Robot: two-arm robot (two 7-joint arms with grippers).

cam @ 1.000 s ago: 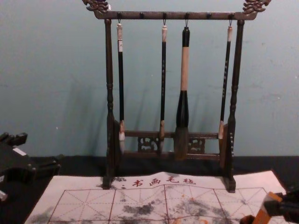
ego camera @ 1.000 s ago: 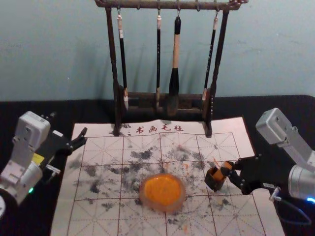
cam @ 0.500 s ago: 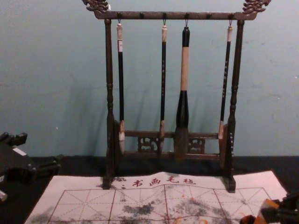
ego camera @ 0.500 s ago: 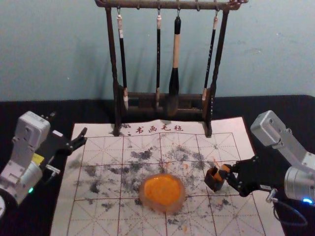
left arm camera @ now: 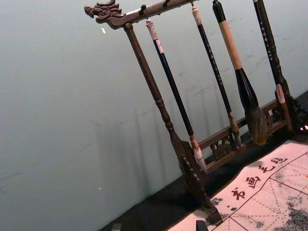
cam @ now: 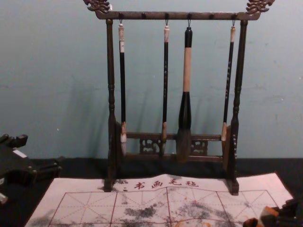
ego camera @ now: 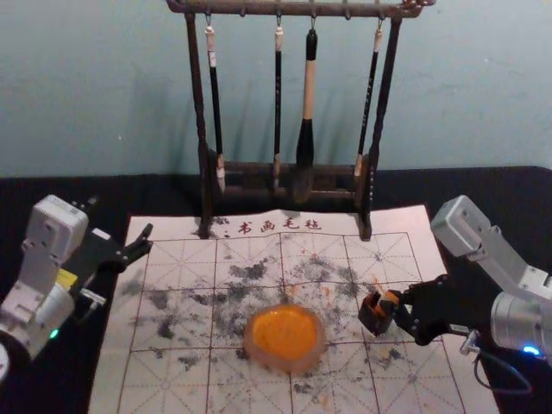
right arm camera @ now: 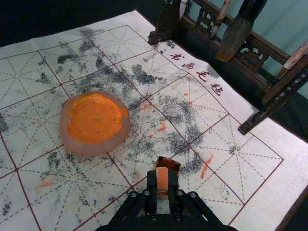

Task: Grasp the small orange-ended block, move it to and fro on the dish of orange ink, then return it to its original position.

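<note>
1. Right gripper (ego camera: 395, 301): at work over the right part of the mat (ego camera: 416, 222), reaching in from the right; closed on the block, one finger on each side.
2. Block (ego camera: 385, 298): orange, between the fingertips, at the mouth of the small dark box (ego camera: 373, 321). Depth inside the box: cannot tell.
3. Box: on the mat, to the right of the ink dish (ego camera: 317, 347) and apart from it.
4. Ink dish: round, pale-rimmed, holding orange ink (ego camera: 285, 331); sits near the mat's middle.
5. Left gripper (ego camera: 119, 224): parked at the mat's left edge, fingers spread, gripping nothing.
6. Rack (ego camera: 203, 121): upright behind the dish, four brushes (right arm camera: 249, 8) hanging from it.
</note>
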